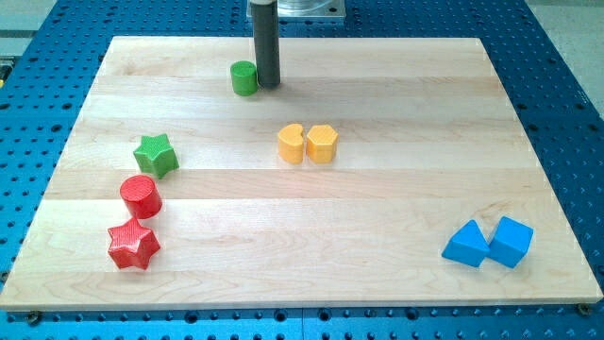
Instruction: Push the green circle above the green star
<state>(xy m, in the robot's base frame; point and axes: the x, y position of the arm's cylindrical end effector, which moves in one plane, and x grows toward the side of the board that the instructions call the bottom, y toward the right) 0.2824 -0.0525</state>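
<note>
Pale wooden board [377, 203] of joined planks, grain running from 9 to 3 o'clock, evenly lit. It rests on a blue perforated table [566, 104], whose hole grid shows at 3, 6 and 9 o'clock.

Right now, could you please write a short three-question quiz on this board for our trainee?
1. True or false: my tip is at the right side of the green circle in the view.
2. Multiple choice: the block nearest the green star is A) the red circle, B) the yellow hexagon, C) a blue block.
3. Fill in: the red star lies toward the view's ______ from the red circle.

Key: 1 true; 2 A; 3 bottom.
</note>
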